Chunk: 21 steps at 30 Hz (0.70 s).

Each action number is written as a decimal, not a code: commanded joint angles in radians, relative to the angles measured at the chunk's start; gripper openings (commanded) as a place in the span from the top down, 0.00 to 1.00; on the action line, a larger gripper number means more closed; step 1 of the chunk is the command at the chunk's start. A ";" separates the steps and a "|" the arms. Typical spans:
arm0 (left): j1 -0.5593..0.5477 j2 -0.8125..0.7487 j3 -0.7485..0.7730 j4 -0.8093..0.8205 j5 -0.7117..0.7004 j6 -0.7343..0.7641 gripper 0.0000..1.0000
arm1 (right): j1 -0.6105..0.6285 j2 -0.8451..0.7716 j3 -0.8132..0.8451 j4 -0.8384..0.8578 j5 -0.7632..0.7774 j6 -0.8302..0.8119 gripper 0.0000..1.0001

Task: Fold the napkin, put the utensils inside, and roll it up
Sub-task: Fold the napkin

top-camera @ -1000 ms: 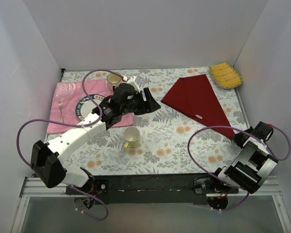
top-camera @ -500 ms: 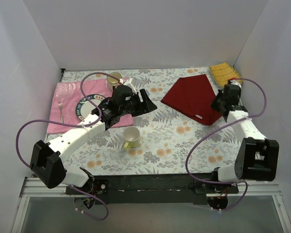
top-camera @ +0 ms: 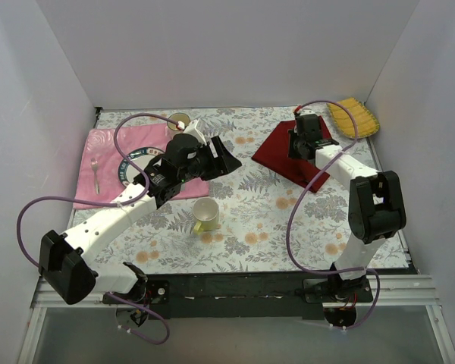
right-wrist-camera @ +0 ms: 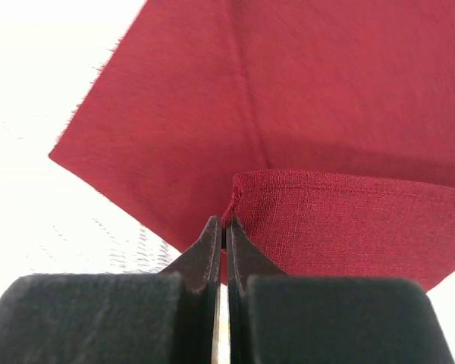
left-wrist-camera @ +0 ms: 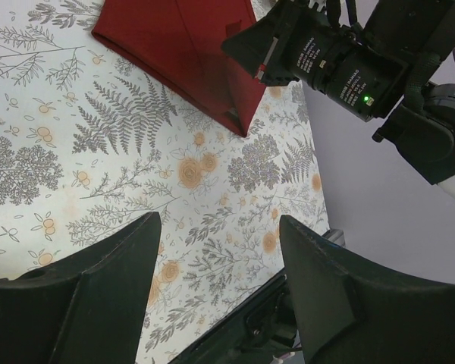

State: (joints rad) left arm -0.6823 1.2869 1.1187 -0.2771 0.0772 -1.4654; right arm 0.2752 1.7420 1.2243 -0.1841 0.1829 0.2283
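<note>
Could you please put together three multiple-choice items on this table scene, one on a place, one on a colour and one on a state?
1. Where does the yellow ribbed cloth lie on the table?
A. At the far right corner
B. At the near left corner
C. In the middle

2. What colour is the cloth under the plate?
A. Blue
B. Green
C. Pink

3. What is the state of the right tool?
A. Open above a cup
B. Shut on the napkin
C. Open and resting on a fork

Answers:
1. A: the top view shows it against the back edge, by the right wall.
2. C: pale pink fabric shows all round the plate.
3. B: the right wrist view shows the fingertips pressed together on a folded corner of the dark red fabric.
</note>
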 commanded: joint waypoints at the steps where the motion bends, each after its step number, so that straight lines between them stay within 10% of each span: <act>1: 0.007 -0.041 -0.014 0.004 -0.016 -0.003 0.37 | 0.044 0.010 0.076 -0.008 0.056 -0.067 0.99; 21: 0.010 -0.047 -0.025 0.007 0.001 -0.009 0.36 | 0.105 0.169 0.244 -0.032 -0.145 -0.162 0.99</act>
State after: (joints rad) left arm -0.6765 1.2861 1.1030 -0.2764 0.0746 -1.4738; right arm 0.3626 1.8847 1.3899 -0.2176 0.0807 0.0933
